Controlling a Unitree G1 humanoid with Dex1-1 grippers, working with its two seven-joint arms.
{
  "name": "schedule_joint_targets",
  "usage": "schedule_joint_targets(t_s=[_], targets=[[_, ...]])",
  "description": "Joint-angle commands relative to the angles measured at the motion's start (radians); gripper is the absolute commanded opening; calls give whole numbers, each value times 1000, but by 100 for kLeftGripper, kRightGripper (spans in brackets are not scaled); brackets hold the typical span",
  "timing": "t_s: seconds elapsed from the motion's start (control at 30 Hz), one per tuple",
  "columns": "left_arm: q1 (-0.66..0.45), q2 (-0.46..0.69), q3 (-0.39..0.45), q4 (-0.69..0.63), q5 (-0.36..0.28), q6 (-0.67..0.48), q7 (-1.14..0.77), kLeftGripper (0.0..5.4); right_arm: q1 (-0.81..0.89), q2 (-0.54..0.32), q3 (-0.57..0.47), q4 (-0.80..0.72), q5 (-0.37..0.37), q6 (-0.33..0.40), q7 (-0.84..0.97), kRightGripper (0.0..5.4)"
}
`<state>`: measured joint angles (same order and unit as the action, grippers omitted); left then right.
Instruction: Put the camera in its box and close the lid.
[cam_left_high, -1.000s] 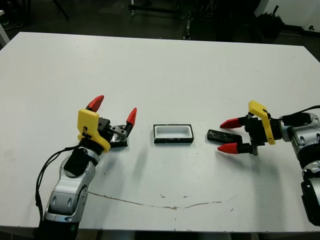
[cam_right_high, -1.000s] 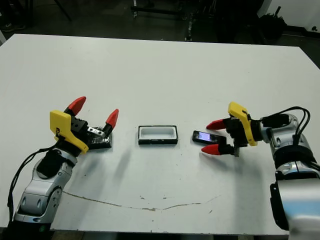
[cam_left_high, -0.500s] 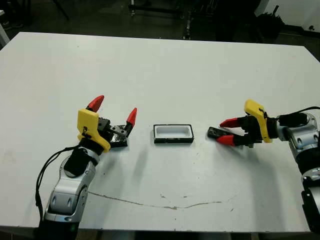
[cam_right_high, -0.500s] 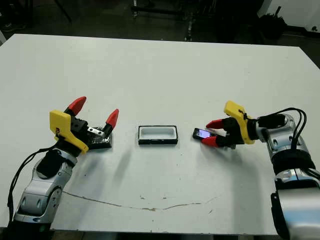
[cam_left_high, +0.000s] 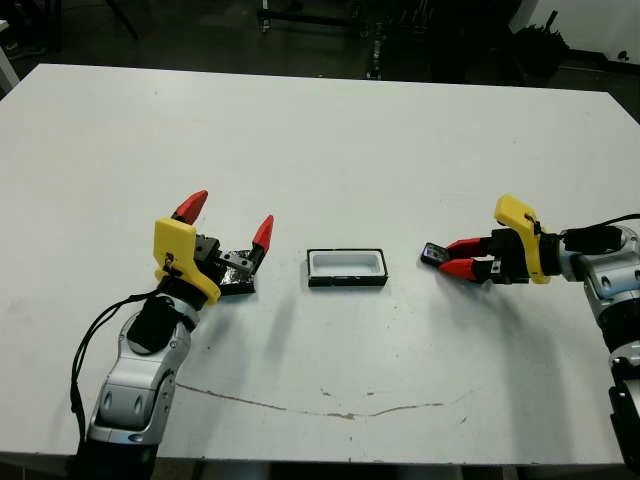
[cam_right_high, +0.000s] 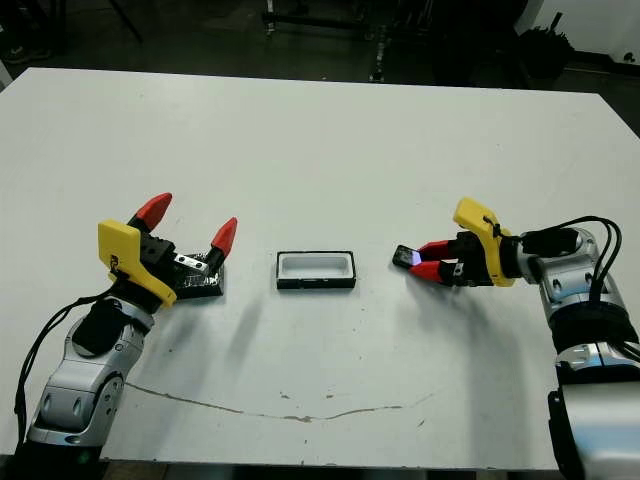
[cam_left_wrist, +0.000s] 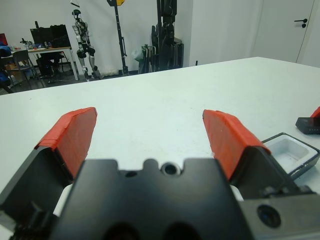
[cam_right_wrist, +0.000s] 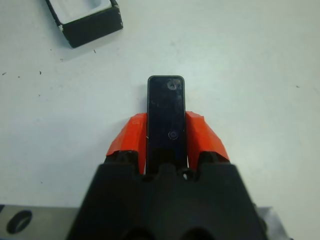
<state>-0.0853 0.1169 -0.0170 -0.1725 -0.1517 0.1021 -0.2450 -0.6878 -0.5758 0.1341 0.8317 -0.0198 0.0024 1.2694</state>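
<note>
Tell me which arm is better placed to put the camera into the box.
The right. The right gripper is already shut on the camera, just right of the open box. The left gripper hangs open over the lid, on the box's far side.

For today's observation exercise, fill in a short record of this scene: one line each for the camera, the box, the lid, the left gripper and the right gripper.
camera: clamped between the right gripper's fingers, apart from the box
box: open at mid-table, white lining showing, nothing inside
lid: flat on the table below the left gripper
left gripper: fingers spread, holding nothing
right gripper: shut on the camera, to the box's right
</note>
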Motion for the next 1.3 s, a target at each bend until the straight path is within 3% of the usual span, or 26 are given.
schedule_joint_targets(t_s=[0.03,0.27,0.67,0.8,1.03,1.3], targets=[[6,2,1,2,10,4,10,540,1,-20,-2,-7,-2,11,-12,168],[5,1,3,8,0,0,5,540,-18,-2,-56,27,72,-5,22,168],[9,5,-1,0,-1,10,2,540,-185,51,-60,-44,142,157,56,168],[12,6,-4,-5,3,15,4,540,-258,94,-12,-34,110,167,57,168],[12,3,-3,-8,0,12,6,540,-328,179,40,30,84,87,76,168],[12,-2,4,-11,1,7,18,540,-332,252,78,-30,88,181,86,168]])
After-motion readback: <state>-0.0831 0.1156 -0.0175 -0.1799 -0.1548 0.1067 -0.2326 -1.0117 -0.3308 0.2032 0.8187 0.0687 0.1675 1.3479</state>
